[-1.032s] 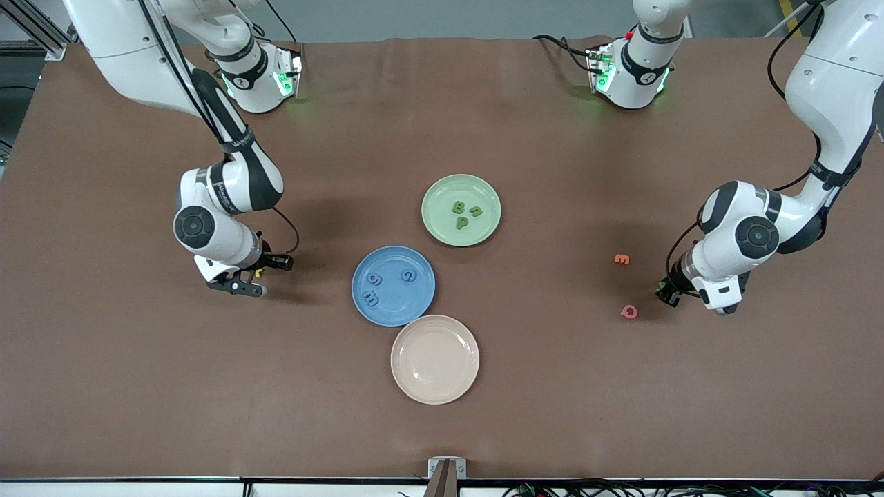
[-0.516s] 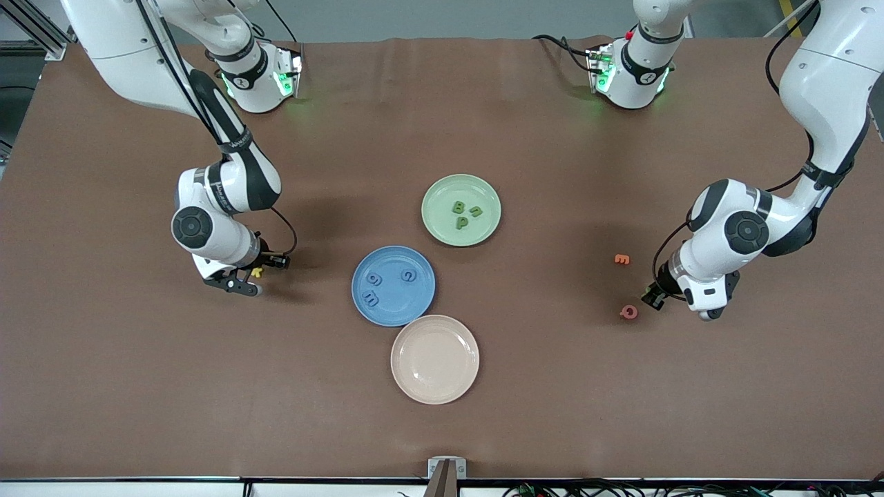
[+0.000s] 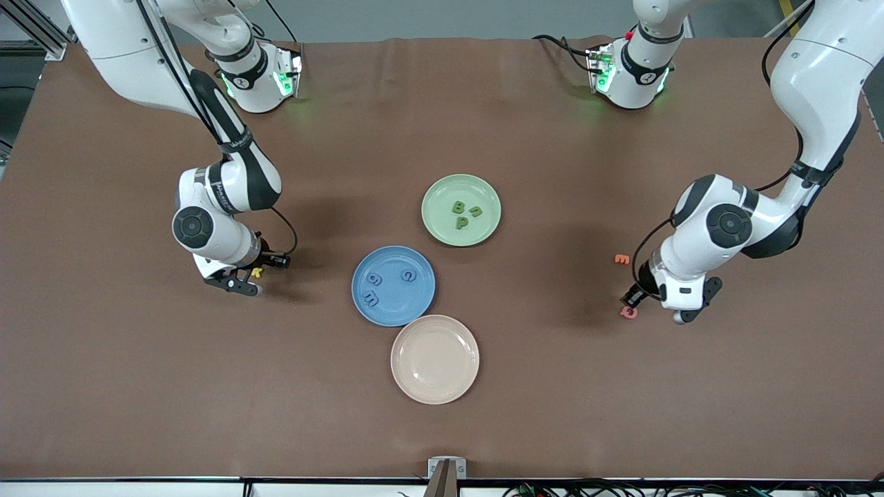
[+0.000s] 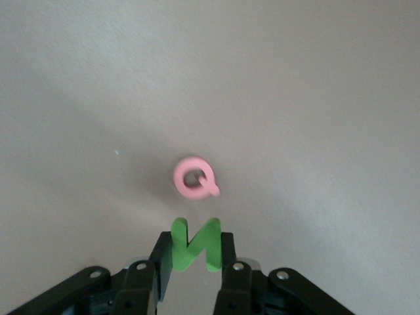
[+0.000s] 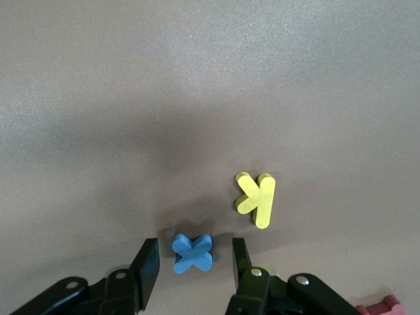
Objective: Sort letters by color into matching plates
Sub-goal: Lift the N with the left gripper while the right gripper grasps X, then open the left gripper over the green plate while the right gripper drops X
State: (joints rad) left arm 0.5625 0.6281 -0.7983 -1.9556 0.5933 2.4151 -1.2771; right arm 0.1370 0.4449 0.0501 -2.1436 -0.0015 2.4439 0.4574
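- Right end effector (image 3: pixel 242 281), toward the right arm's end of the counter: low over the brown surface, fingers apart with a blue X (image 5: pixel 193 252) lying between them, not yet pinched as far as I can tell. A yellow K (image 5: pixel 256 199) lies just beside it; it is not part of the sort.
- Blue plate (image 3: pixel 362 304), mid-counter: three blue letters in it. Judged: the X makes the fourth.
- Pale green plate (image 3: pixel 438 231): three green letters in it.
- Cream-beige plate (image 3: pixel 435 386), nearer the camera-side edge: nothing in it.
- Left end effector (image 4: pixel 197 266), toward the left arm's end: clamped on a green N (image 4: pixel 195 244), held up over a pink Q (image 4: pixel 194 178) on the counter; an orange letter (image 3: pixel 621 259) lies near.
- Judged status: six of eight sorted; both last letters are at the end effectors.
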